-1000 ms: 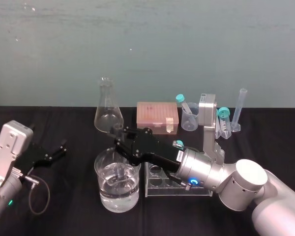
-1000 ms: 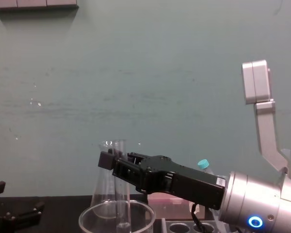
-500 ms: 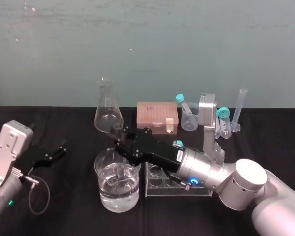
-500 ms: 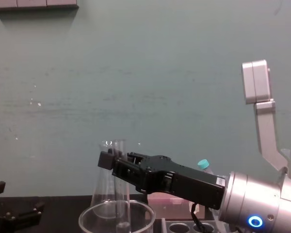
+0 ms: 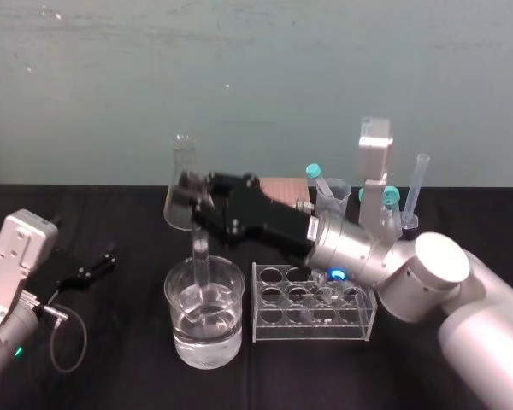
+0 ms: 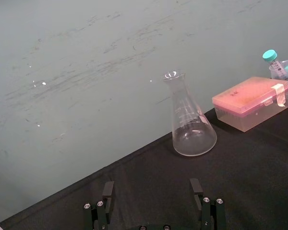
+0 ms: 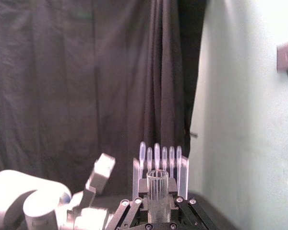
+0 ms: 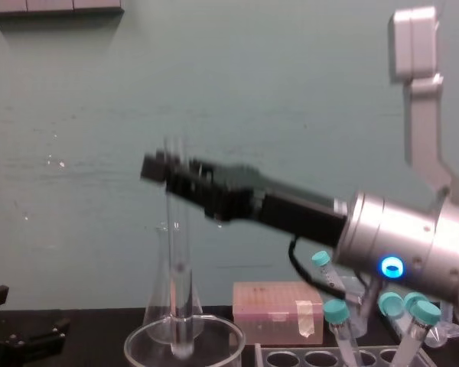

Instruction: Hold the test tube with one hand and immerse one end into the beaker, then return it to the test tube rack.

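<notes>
While upright, test tube in right gripper

The right hand looks matt black plastic, its arm satin silver metal. The test tube in it and the beaker below are clear, glossy glass. Nearby, the test tube rack is translucent plastic, and the tabletop is matt black cloth.

The clear test tube hangs upright, pinched near its open top by the right tool, its rounded end down inside the wide, part-filled beaker. The pale rack stands just beside the beaker on the worktop.
</notes>
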